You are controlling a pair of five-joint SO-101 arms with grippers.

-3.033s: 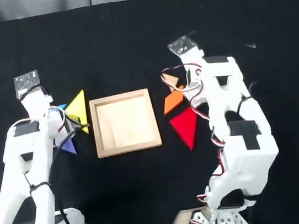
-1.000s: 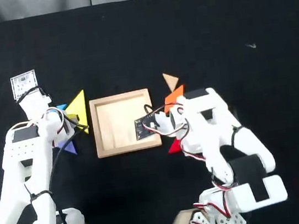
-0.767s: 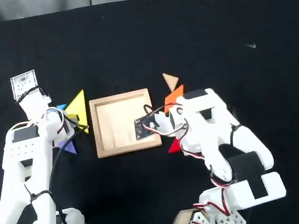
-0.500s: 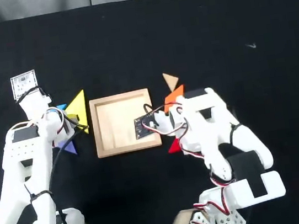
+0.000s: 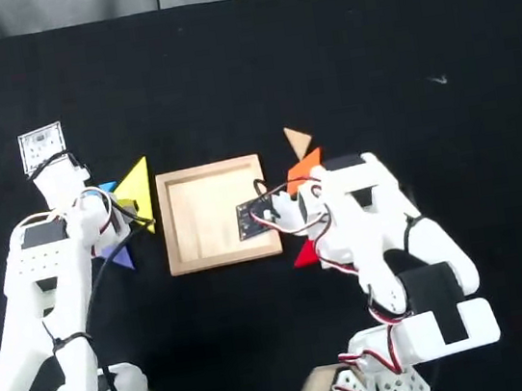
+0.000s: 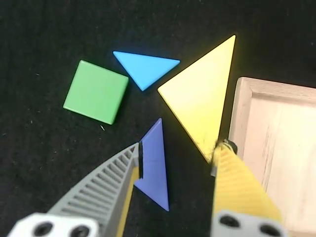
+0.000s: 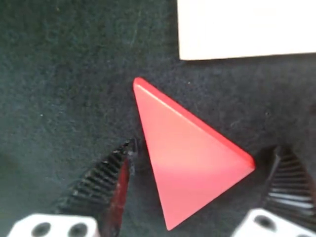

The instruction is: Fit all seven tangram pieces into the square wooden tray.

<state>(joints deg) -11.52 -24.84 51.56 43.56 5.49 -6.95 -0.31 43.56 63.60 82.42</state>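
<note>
Red triangle [image 7: 190, 163] lies flat between the fingers of my right claw [image 7: 202, 150], which is spread wide and grips nothing. One tip sits by a slanted edge, the other off a corner. Risk, as I judge it: closing on slanted sides could spin or squirt the thin piece away. It could also skate into the wooden tray [image 7: 247, 29] just beside it and shove that off square. Left claw [image 6: 178, 155] likewise released, straddling the gap between the indigo triangle [image 6: 154, 168] and the yellow triangle [image 6: 202, 98], whose long edge runs just beside the tray's rim. Blue triangle [image 6: 145, 69] and green square [image 6: 96, 91] lie farther out. Orange piece [image 5: 304, 167] and tan triangle [image 5: 298, 141] lie off the tray's opposite side. Tray floor shows bare wood; all seven pieces rest on the black cloth [image 5: 414, 38] outside it.
</note>
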